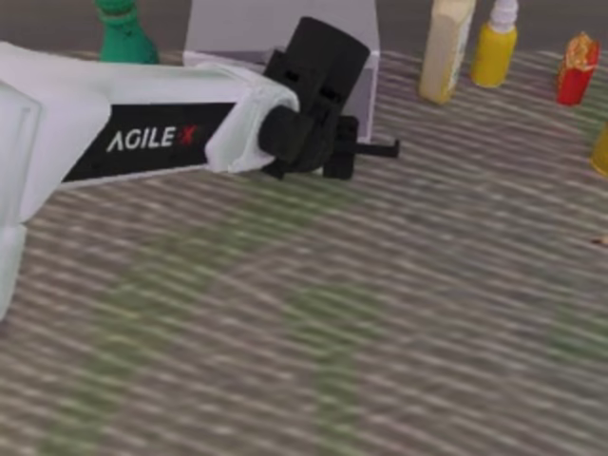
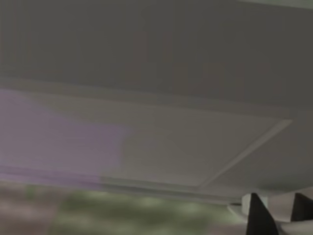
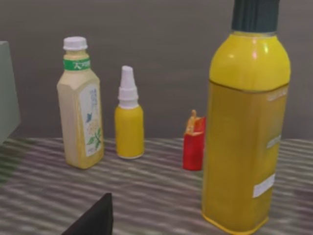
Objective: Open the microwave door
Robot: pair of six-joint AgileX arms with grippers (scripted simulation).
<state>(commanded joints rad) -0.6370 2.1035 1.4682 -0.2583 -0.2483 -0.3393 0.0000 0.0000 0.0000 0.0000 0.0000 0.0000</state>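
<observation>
The light-grey microwave (image 1: 275, 27) stands at the back of the table, left of centre. My left arm reaches in from the left across its front, hiding most of it. The left gripper (image 1: 380, 150) is at the right part of that front. In the left wrist view the microwave door (image 2: 171, 147) fills the picture at a slant, its window lilac toward one side. The left gripper (image 2: 279, 215) is shut on a light-grey piece at the door's edge. A dark part of my right gripper (image 3: 95, 218) shows only in its own wrist view; it is parked off the top view's right edge.
A green bottle (image 1: 123, 33) stands left of the microwave. To its right are a cream bottle (image 1: 446, 47), a small yellow squeeze bottle (image 1: 494, 47) and a red carton (image 1: 577, 66). A tall yellow bottle (image 3: 244, 132) stands close to the right gripper.
</observation>
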